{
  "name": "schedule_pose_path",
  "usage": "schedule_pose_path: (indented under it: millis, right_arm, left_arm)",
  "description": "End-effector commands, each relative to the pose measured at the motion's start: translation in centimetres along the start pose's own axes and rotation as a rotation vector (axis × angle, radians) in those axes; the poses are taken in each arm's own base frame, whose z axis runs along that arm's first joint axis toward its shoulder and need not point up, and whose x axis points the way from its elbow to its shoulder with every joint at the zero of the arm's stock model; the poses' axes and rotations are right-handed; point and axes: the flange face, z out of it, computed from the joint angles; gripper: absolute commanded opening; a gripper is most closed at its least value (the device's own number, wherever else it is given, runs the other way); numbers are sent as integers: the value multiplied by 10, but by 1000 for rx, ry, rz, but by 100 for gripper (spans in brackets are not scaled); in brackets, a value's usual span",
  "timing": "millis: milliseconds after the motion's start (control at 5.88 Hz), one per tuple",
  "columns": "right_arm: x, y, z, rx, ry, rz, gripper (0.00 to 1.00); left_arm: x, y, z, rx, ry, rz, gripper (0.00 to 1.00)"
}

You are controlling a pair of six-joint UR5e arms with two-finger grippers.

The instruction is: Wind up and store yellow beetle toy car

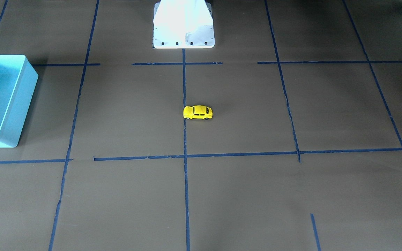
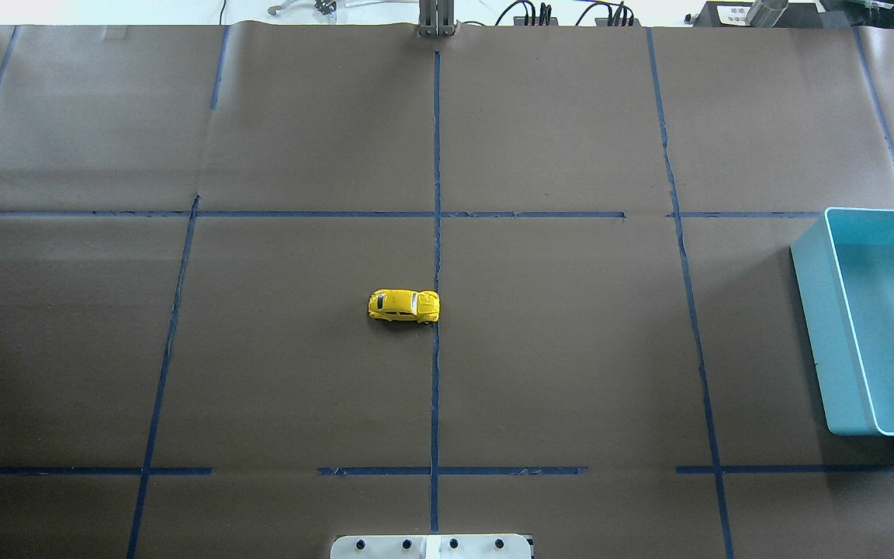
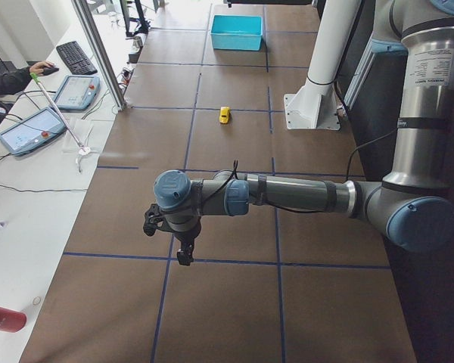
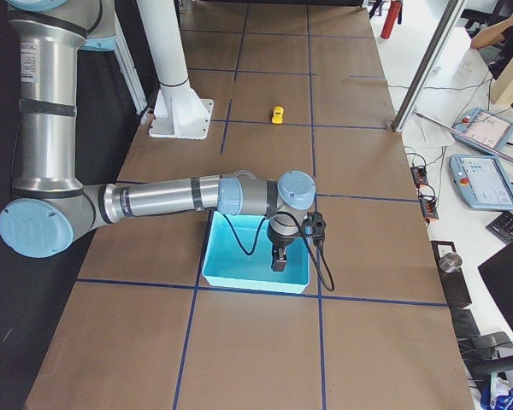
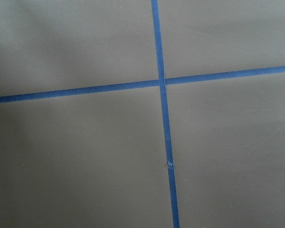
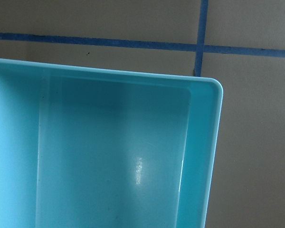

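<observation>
The yellow beetle toy car (image 1: 198, 112) stands alone on its wheels at the table's middle, on a blue tape line; it also shows in the overhead view (image 2: 404, 306) and small in both side views (image 3: 224, 115) (image 4: 278, 114). The turquoise bin (image 2: 819, 334) sits empty at the table's right end (image 1: 23, 104). My left gripper (image 3: 183, 253) hangs over bare table at the left end, far from the car. My right gripper (image 4: 280, 260) hangs over the bin (image 4: 248, 278), whose rim shows in the right wrist view (image 6: 213, 142). I cannot tell whether either gripper is open or shut.
Brown paper with blue tape lines (image 5: 161, 118) covers the table. The white robot base (image 1: 183, 28) stands at the robot's edge. Operators (image 3: 7, 76) sit with tablets (image 4: 483, 179) on a side table beyond the far edge.
</observation>
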Motion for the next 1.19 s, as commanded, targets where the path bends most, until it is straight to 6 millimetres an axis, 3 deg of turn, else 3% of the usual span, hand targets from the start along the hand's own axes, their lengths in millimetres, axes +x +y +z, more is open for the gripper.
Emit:
schedule_pose_path:
  millis: [0,170,340,510,680,851,1021]
  right_arm:
    - [0,0,0,-1,0,1,100]
    - [0,0,1,-2,0,-1,100]
    - [0,0,0,-1,0,1,100]
    - [0,0,1,-2,0,-1,100]
    - [0,0,0,-2,0,2,100]
    - [0,0,0,-1,0,-1,100]
    - [0,0,0,-2,0,2,100]
  left_arm:
    - [11,-12,-6,14,2,25,100]
    - [24,-29,-16,33,0,60,100]
    - [45,-40,-12,26,3,102,100]
    - [101,-69,6,-4,14,207,100]
    - [155,-93,11,-9,21,300,100]
    - [194,-107,10,1,32,367,100]
    - [253,-129,11,8,50,462,100]
